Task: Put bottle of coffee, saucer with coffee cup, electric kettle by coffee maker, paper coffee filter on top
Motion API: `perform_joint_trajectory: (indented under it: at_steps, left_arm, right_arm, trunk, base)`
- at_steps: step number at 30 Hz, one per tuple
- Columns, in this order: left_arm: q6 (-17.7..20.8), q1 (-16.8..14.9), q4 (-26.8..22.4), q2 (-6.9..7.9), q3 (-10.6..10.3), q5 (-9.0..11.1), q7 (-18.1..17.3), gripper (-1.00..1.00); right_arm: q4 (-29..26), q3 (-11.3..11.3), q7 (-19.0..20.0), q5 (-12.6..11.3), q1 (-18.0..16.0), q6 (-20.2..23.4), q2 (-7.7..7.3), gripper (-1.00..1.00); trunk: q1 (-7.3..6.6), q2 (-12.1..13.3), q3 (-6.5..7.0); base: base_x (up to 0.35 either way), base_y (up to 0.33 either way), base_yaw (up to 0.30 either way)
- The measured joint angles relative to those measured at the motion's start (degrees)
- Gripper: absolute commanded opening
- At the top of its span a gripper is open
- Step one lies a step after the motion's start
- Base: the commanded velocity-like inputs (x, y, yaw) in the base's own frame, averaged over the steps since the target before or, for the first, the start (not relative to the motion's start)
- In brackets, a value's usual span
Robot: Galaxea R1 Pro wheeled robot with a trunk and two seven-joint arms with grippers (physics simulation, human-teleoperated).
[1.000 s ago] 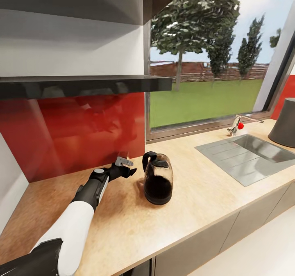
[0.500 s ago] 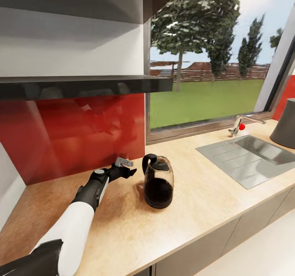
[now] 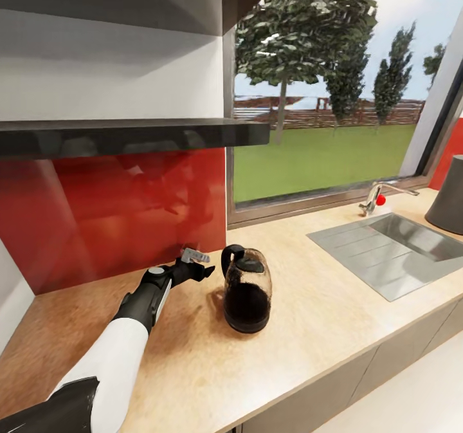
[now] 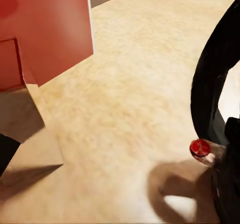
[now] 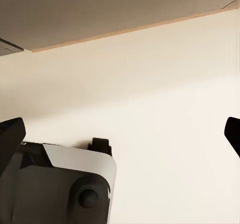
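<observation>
Running from the white wall at the left to the sink at the right, the countertop point(image 3: 321, 304) offers broad bare wood along its front edge, with open floor point(image 3: 411, 394) beyond that edge at the lower right. At its back edge stand the red backsplash point(image 3: 116, 214) and, further right, the window point(image 3: 321, 156); a dark shelf point(image 3: 128, 134) overhangs the backsplash and limits headroom there.

Over the left part of the counter, the left arm point(image 3: 122, 349) reaches toward the back edge, its left gripper point(image 3: 196, 266) hovering just beside the kettle's handle, not touching it as far as the head view shows. Whether its fingers are spread or closed I cannot tell. In the left wrist view the kettle's black handle and a small red button point(image 4: 200, 147) sit close by, above the wood.

The electric kettle point(image 3: 246, 289) stands upright near the middle of the counter, a rounded glass body, dark in its lower half, with a black lid and a black loop handle facing the gripper.

Further right, the steel sink point(image 3: 392, 249) with its drainboard is set into the counter, a faucet point(image 3: 376, 196) with a red knob at its back edge. A dark grey tapered vessel point(image 3: 448, 195) stands at the far right end.

The right gripper point(image 5: 120, 134), pointing at pale floor, shows two dark fingertips spread wide apart, holding nothing.
</observation>
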Motion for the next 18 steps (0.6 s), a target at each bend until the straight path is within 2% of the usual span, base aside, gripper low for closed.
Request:
perform_joint_trajectory:
  at_steps: [3, 14, 18]
  left_arm:
    - [-0.2, 0.0, -0.1, 0.00, 0.0, 0.0, 0.1, 1.00]
    - [-0.2, 0.0, -0.1, -0.10, 0.0, 0.0, 0.1, 1.00]
    - [-0.3, 0.0, 0.0, -0.15, 0.0, 0.0, 0.1, 1.00]
  right_arm:
    - [0.0, 0.0, 0.0, 0.0, 0.0, 0.0, 0.00, 1.00]
    - [0.0, 0.0, 0.0, 0.0, 0.0, 0.0, 0.00, 1.00]
    - [0.0, 0.0, 0.0, 0.0, 0.0, 0.0, 0.00, 1.00]
  trunk:
    - [0.01, 0.0, 0.00]
    - [0.02, 0.0, 0.00]
    - [0.01, 0.0, 0.00]
  base:
    - [0.125, 0.000, 0.000]
    - [0.018, -0.002, 0.000]
    - [0.121, -0.094, 0.000]
